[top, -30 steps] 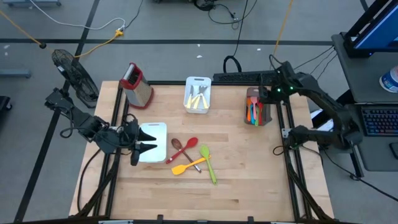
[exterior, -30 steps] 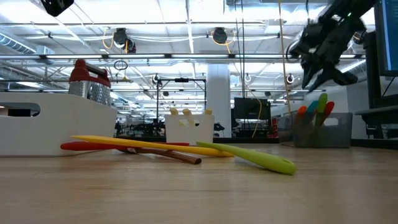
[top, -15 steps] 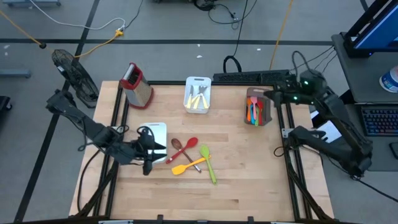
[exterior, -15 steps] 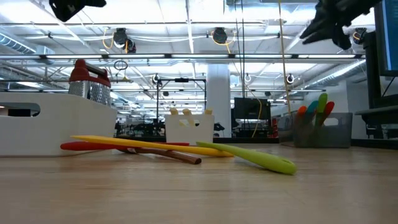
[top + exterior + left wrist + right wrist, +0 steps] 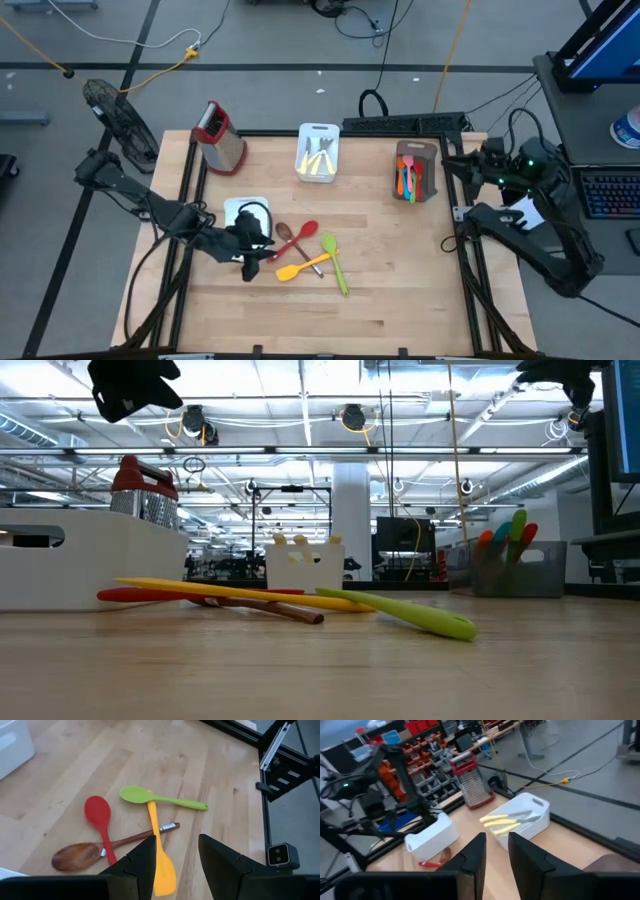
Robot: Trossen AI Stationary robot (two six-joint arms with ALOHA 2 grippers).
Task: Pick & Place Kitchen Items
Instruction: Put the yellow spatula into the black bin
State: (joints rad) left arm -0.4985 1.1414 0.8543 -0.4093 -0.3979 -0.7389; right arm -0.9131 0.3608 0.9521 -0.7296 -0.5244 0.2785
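In the lower centre of the high view, four kitchen items lie in a loose pile on the bare table [image 5: 400,290]. The green spoon [image 5: 334,262] is nearest the table's front edge. The orange-yellow spatula [image 5: 300,267] lies just beside it and crosses the brown wooden spoon [image 5: 288,237]. The red spoon [image 5: 302,233] overlaps the wooden spoon's handle.

The left gripper [image 5: 254,256] hovers just left of this pile, above the table, with its fingers spread and nothing between them. In the left wrist view the orange-yellow spatula's blade [image 5: 163,875] sits directly ahead of the gap between the fingers, so this is likely the next item to pick.

Recommended approach: descend straight down with the jaws kept apart. Straddle the spatula across its narrow width, close to the blade, clear of the wooden spoon's handle beneath it. Close only once both fingers are at table level. Lift vertically to avoid dragging the crossed items.

Beside the pile, a white tray [image 5: 243,213] sits left of centre. Farther back stand the grater [image 5: 218,136], a white bin [image 5: 318,152] of pale utensils, and a brown holder [image 5: 414,172] with coloured utensils, probably the destination.

The right gripper [image 5: 460,166] waits at the far right table edge beside that holder, its fingers slightly parted and empty.
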